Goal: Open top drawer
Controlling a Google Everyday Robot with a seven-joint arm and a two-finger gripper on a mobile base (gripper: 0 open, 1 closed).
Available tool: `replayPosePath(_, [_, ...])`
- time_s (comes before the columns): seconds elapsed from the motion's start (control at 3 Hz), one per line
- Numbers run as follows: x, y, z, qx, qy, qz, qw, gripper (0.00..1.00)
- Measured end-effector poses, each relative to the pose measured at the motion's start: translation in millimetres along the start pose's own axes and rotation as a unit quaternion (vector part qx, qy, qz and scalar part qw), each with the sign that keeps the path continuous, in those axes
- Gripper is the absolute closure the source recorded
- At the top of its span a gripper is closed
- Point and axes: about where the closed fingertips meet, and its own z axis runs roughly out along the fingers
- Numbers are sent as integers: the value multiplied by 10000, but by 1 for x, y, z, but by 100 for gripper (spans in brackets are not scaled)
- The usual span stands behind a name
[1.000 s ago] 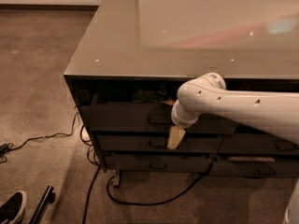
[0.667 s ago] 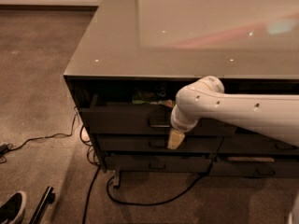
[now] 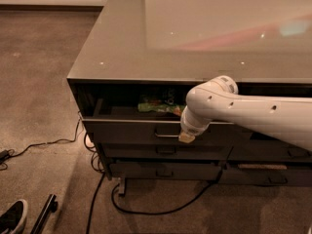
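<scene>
The top drawer (image 3: pixel 122 129) sits directly under the grey glossy counter top (image 3: pixel 136 43), in the left stack of the cabinet. It stands partly out: its front is forward of the cabinet edge and a dark gap is open behind it. In this gap lies a green snack packet (image 3: pixel 157 105), near the middle of the drawer.

The white arm (image 3: pixel 253 116) comes in from the right side and bends down at the wrist, so the gripper (image 3: pixel 186 137) hangs in front of the drawer face. Its pale tip is at the right end of the small loop pull (image 3: pixel 167 132), touching it or just beside it. I cannot tell if the gripper is closed on the pull or only rests against it. This position makes sense, because the pull is the only part of the flat front that gives a hold for drawing it outwards.

I judge that the opening is begun but not complete, since most of the drawer is under the counter. The two lower drawers (image 3: pixel 163 170) are shut. Black cables (image 3: pixel 146 211) lie on the carpet (image 3: pixel 39 72) below, and a shoe (image 3: pixel 12 217) is at the bottom left corner, well apart from the arm.
</scene>
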Motion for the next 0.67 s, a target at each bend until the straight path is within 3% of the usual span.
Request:
replayPosePath(0.33, [-1, -1, -5, 0, 0, 0, 10000, 87])
replayPosePath(0.67, [-2, -2, -7, 0, 0, 0, 10000, 100])
